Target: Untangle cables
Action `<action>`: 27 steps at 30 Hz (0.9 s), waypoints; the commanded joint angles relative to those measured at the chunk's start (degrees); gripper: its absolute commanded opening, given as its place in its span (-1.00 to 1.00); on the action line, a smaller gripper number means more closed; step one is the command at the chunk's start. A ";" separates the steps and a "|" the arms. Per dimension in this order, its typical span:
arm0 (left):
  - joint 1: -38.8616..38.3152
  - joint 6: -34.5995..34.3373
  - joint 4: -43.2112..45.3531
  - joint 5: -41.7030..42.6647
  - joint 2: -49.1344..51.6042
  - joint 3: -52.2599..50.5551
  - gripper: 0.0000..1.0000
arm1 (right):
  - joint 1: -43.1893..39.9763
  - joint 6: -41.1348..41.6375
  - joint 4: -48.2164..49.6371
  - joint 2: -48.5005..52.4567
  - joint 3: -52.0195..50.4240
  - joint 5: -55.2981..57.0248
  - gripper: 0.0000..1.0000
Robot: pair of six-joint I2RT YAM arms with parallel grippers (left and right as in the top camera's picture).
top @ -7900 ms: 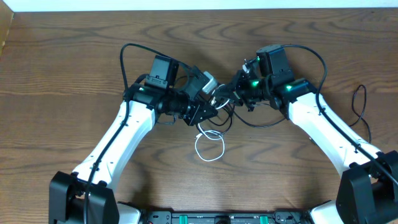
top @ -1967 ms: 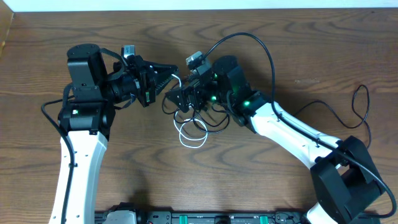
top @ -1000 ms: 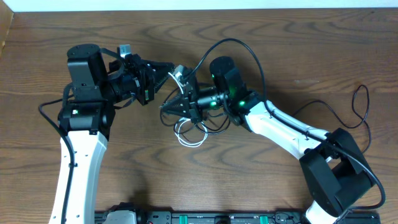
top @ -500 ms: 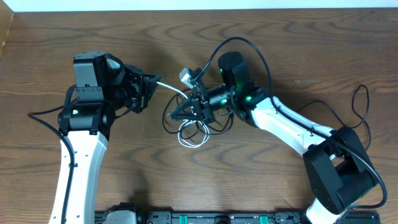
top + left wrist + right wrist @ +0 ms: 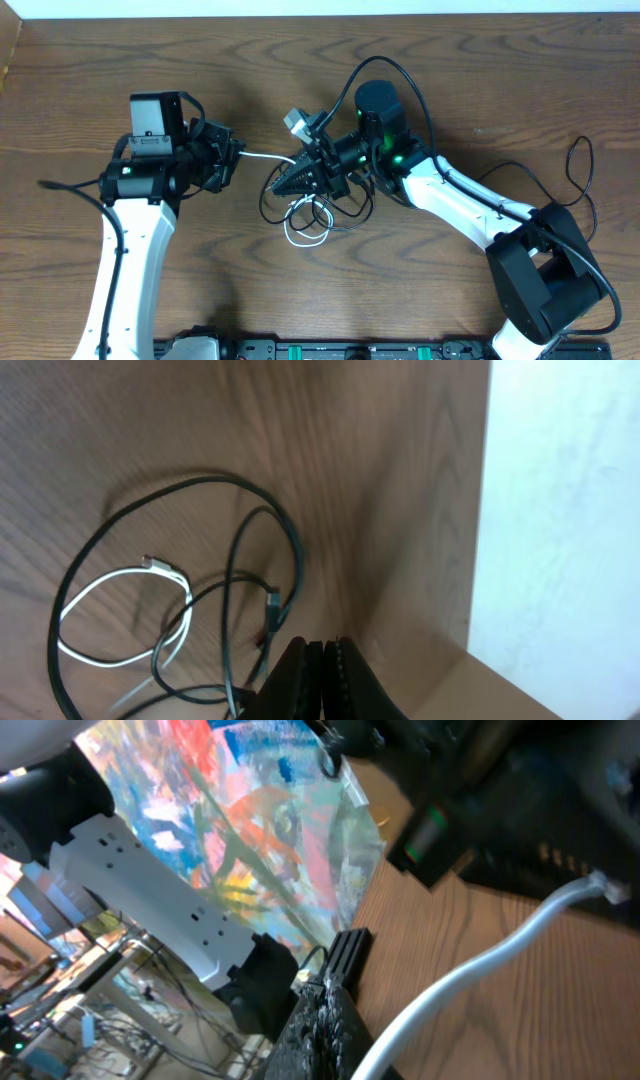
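The cables lie in a tangle point(image 5: 312, 212) at mid-table, thin black loops point(image 5: 240, 485) wound with a white cable. One stretch of the white cable point(image 5: 268, 157) runs taut from the tangle to my left gripper point(image 5: 238, 157), which is shut; the overhead view suggests it pinches that cable's end, though the left wrist view shows only closed fingers point(image 5: 325, 650). The white loop point(image 5: 110, 575) and its small plug lie on the wood. My right gripper point(image 5: 275, 188) points left over the tangle, shut point(image 5: 325, 988), and the white cable point(image 5: 480, 965) passes beside its fingers.
A thin black cord point(image 5: 578, 165) loops at the far right of the table. The table's far edge point(image 5: 320, 14) meets a white wall. The right arm's thick black cable point(image 5: 400, 75) arches above its wrist.
My left gripper has swung up and back to the left, drawing the white cable out straight. The right gripper has stayed over the tangle, making about a quarter turn.
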 commanded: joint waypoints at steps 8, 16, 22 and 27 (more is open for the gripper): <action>0.24 5.09 -4.79 -2.75 5.86 -1.27 -0.85 | -0.04 12.07 5.05 0.02 0.48 5.46 -0.98; 0.26 9.44 -6.99 -2.78 6.21 -1.27 -0.85 | -0.26 14.73 5.05 0.02 0.48 10.88 -0.98; 0.24 14.38 -6.99 -2.80 6.21 -1.27 -0.85 | -0.90 19.67 4.98 0.02 0.48 15.28 -0.98; 0.24 24.85 -7.56 -2.75 6.21 -1.27 -0.84 | -2.51 27.85 4.37 0.02 0.48 19.98 -0.97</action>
